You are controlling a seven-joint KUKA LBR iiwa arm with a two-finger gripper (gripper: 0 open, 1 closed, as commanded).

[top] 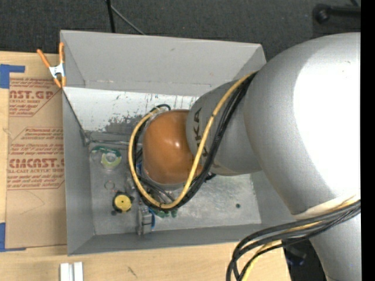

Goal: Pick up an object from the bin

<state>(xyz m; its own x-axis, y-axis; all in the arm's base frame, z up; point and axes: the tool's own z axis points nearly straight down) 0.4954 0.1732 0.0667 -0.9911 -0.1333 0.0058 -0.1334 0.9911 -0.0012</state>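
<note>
My gripper [144,220] sticks out below the arm's orange dome, low in the bin near the front wall, left of centre. A small yellow round thing [122,202] lies just to its left on the bin floor, close by but apart from it. Farther back on the left lies a clear thing with green parts [108,157]. Between those two lies a small thin ring [109,185]. Nothing can be made out inside the gripper.
The arm with its orange dome and yellow and black cables covers the bin's middle and right. Bare scuffed floor shows at the front right and along the back wall. The bin's left wall stands close to the loose things.
</note>
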